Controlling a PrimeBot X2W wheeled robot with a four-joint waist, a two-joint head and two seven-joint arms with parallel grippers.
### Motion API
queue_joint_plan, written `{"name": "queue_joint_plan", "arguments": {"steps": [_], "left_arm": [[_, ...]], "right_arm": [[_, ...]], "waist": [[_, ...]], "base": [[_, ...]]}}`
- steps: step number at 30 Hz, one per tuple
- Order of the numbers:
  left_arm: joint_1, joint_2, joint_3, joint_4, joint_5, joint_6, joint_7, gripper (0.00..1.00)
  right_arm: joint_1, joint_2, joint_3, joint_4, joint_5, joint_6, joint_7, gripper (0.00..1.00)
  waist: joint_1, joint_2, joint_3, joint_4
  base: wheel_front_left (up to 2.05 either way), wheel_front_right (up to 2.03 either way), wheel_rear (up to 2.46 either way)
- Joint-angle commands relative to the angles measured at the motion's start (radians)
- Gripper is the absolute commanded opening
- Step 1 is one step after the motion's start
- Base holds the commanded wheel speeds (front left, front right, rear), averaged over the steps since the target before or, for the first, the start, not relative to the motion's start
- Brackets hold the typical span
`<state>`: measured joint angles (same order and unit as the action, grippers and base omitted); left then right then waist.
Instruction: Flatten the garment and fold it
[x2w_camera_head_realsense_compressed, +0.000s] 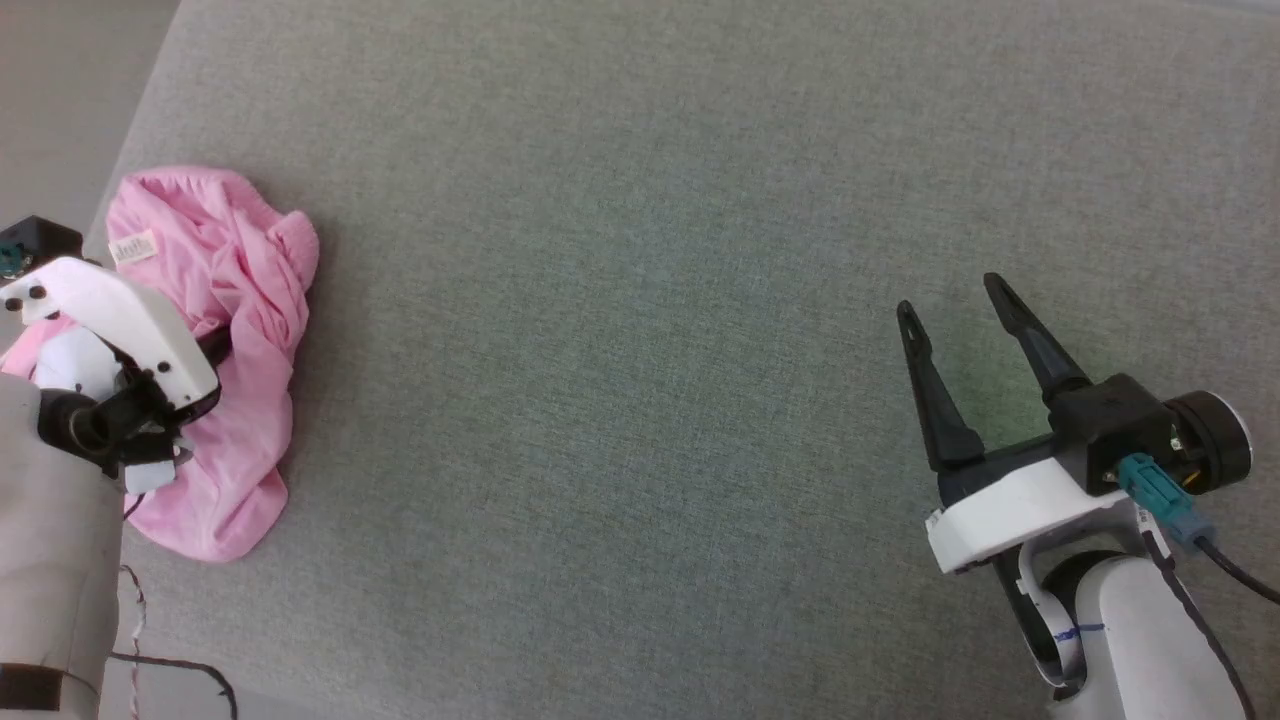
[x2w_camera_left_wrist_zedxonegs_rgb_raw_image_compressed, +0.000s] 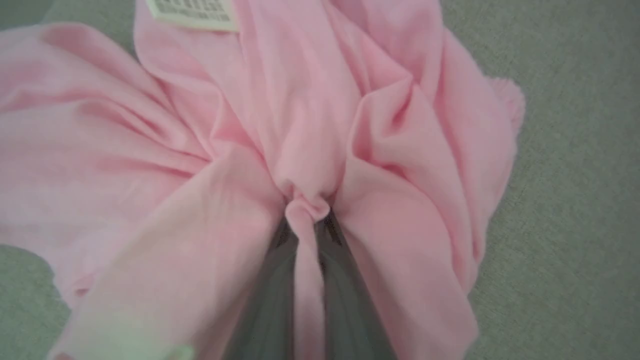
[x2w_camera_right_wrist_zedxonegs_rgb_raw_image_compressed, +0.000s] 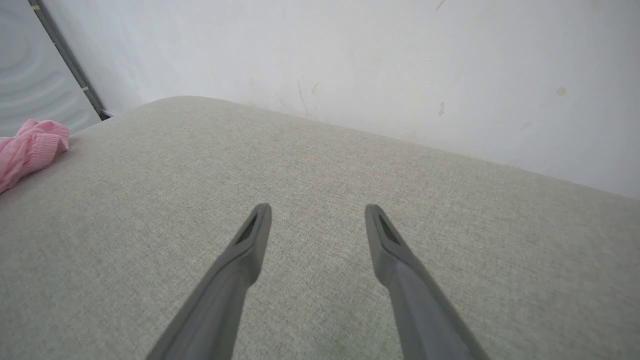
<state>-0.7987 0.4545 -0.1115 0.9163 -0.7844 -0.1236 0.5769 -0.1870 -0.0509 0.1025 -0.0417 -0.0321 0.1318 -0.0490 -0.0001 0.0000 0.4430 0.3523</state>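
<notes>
Left claw (x2w_camera_left_wrist_zedxonegs_rgb_raw_image_compressed: 307, 220) pinching the crumpled garment (x2w_camera_head_realsense_compressed: 240, 300) - flattening not yet done, folding untouched

Pink garment lies bunched at the left edge of the grey desk (x2w_camera_head_realsense_compressed: 640, 300), white tag (x2w_camera_head_realsense_compressed: 134, 247) up. The left claw is pressed onto a ridge of cloth near the heap's middle. Right claw (x2w_camera_head_realsense_compressed: 950, 297) is spread, empty, over bare desk well apart. Next probably: drag or lift the heap toward the centre, then the right claw takes a hem to pull it flat - a mid-cloth pinch alone may only bunch it.
</notes>
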Motion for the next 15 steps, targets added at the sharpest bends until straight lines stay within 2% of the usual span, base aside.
{"name": "queue_joint_plan", "arguments": {"steps": [1,5,8,11,15], "left_arm": [[0.032,-0.015,-0.018,0.008,-0.011,-0.007,0.011,0.0],[0.024,0.023,-0.06,-0.02,0.009,-0.007,-0.063,0.0],[-0.011,0.075,-0.086,-0.033,0.082,0.001,-0.232,0.0],[-0.034,0.084,-0.098,-0.032,0.116,0.007,-0.305,0.0],[-0.094,0.106,-0.122,-0.057,0.204,0.045,-0.495,0.0]], "right_arm": [[-0.018,0.001,0.001,0.005,0.007,-0.001,-0.008,1.0],[-0.008,0.001,-0.005,0.022,0.03,-0.001,-0.024,1.0],[0.01,0.001,-0.016,0.042,0.056,-0.001,-0.048,1.0],[0.02,0.001,-0.021,0.053,0.06,-0.001,-0.06,1.0],[0.041,0.001,-0.03,0.067,0.081,-0.001,-0.083,1.0]], "waist": [[0.0001,0.0,-0.019,-0.001],[0.0001,0.0,-0.063,-0.005],[0.0001,0.0,-0.118,-0.009],[0.0001,0.0,-0.148,-0.012],[0.0001,0.0,-0.202,-0.023]], "base": [[0.0,0.0,0.0],[0.0,0.0,0.0],[0.0,0.0,0.0],[0.0,0.0,0.0],[0.0,0.0,0.0]]}}
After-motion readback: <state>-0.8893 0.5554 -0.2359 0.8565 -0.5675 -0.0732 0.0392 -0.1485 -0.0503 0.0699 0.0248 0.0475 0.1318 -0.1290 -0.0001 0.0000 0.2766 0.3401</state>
